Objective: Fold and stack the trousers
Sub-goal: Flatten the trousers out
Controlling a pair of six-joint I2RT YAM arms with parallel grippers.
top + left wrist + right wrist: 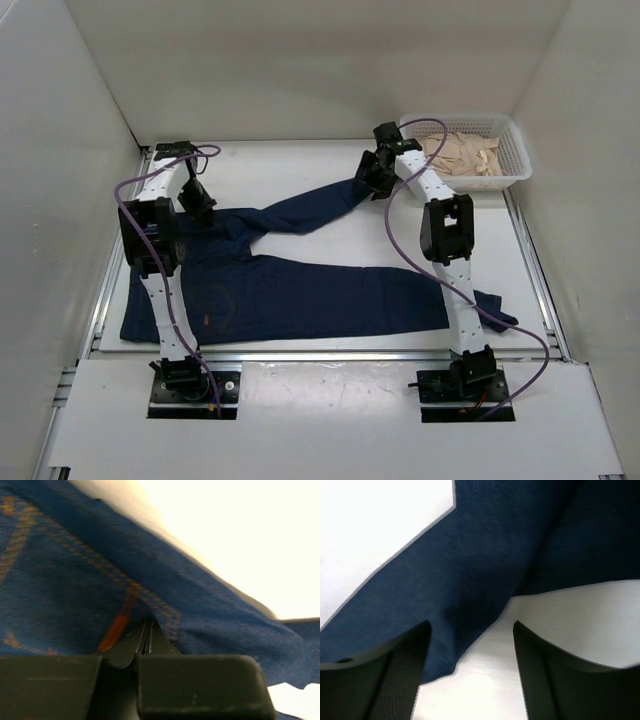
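Left gripper (pixel 197 200) sits at the waist end of the trousers (pixel 320 295), at the back left of the table (pixel 300 160). In its wrist view we see the fingertips (pixel 127 647) pressed together with a ridge of denim pinched between them, just beside an orange-stitched seam (pixel 117 630), so we take it as clenched on the cloth. Going to the right, the trousers lie spread out and unfolded. One long leg runs along the near edge past the base of the right arm, and the other leg slants toward the back, so the two legs are well apart. The right gripper (pixel 471 626) is above the end of this slanted leg, with its fingers wide apart and holding nothing. At the far right a white basket (pixel 515 150) holds pale cloth (pixel 460 150). We judge that the task is only at its start: no fold is made yet. Bringing the legs together, folding them and stacking are all left.
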